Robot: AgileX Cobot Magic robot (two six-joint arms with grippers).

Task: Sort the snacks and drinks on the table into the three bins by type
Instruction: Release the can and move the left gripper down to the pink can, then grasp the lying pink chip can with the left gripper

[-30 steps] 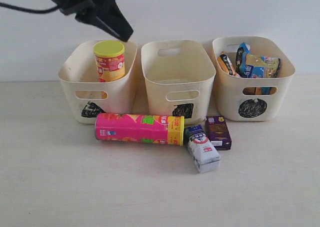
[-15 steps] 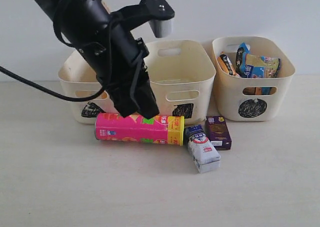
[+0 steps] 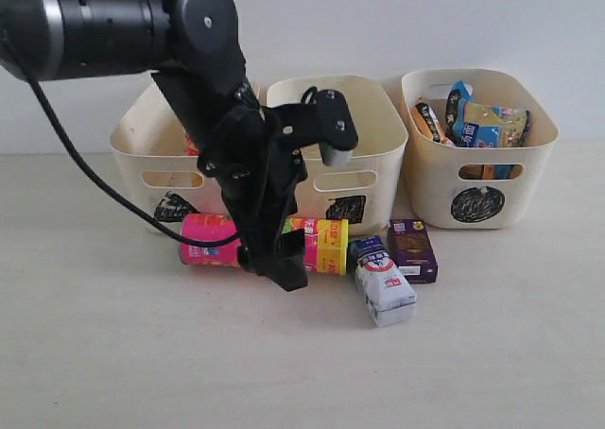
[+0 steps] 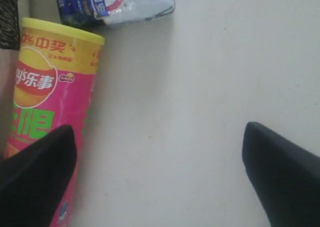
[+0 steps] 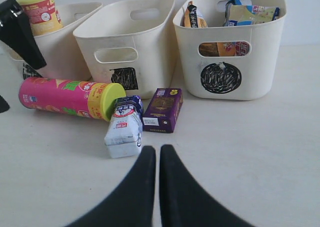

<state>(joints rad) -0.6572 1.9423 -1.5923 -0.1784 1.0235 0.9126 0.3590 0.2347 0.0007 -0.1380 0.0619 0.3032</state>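
Shows the left pincer [image 3: 277, 264] down at the pink tube [image 3: 321, 245], which lies on the surface [image 3: 113, 353] in front of the left bin [image 3: 142, 160] and middle bin [image 3: 373, 150]; a second ago hung high over the left bin, half a second ago just above the tube. Marks, by judgement, the start of a grasp on that tube, bound for the left bin. Leaves the white-and-blue carton [image 3: 385, 285] and purple carton [image 3: 412, 249] on the surface just beside the tube's yellow end, and the bags [image 3: 487, 122] in the right bin [image 3: 482, 197]. In the left wrist view: jaws wide apart, one finger [image 4: 35, 177] over the tube, the other over bare surface, nothing gripped. In the right wrist view alone: right pincer [image 5: 157, 152] closed and empty, back from the cartons; yellow tube [image 5: 42, 9] upright in the left bin, largely hidden behind the arm in the exterior view
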